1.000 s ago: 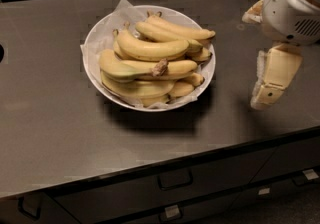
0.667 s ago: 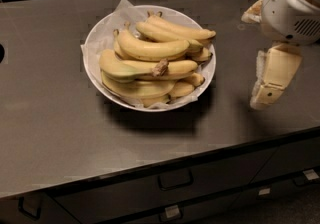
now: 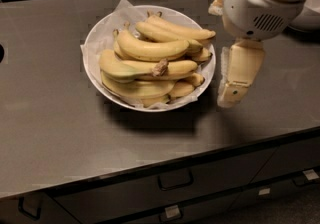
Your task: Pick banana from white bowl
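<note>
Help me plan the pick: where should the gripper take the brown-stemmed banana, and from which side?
Probably across its thick middle, from above. The banana lies roughly level in the bowl, upper face bare, with other bananas crowding both long sides. The gripper hangs right of the bowl, beside its rim.

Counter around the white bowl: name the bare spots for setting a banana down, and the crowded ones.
Bare: the counter left of the white bowl, and the wide strip between it and the front edge. Crowded: right of the bowl, where the gripper hangs close beside the rim; behind it, only a narrow strip.
</note>
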`<state>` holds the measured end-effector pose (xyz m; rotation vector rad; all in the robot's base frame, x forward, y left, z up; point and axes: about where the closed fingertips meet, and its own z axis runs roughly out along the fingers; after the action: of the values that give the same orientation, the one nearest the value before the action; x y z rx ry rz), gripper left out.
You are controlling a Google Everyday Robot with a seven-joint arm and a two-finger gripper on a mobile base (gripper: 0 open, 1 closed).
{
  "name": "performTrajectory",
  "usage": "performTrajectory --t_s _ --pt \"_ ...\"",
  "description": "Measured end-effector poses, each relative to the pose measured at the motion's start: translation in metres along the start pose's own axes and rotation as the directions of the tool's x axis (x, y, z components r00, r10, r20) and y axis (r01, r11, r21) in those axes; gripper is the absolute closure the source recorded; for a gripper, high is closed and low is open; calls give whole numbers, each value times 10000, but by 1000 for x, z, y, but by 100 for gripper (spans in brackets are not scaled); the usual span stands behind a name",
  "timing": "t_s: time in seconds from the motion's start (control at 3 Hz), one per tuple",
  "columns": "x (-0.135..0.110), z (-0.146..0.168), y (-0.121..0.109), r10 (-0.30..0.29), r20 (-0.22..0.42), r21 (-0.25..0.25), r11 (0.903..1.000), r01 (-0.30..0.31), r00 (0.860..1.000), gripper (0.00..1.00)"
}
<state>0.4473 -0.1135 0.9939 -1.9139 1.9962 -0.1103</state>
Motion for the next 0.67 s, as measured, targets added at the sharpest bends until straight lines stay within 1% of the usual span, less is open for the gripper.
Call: performTrajectory --t_s 0.33,0.67 --pt "-29 6 -3 -184 233 320 9993 176 9996 0" --pt "-59 13 -7 -665 536 431 9970 643 9963 0"
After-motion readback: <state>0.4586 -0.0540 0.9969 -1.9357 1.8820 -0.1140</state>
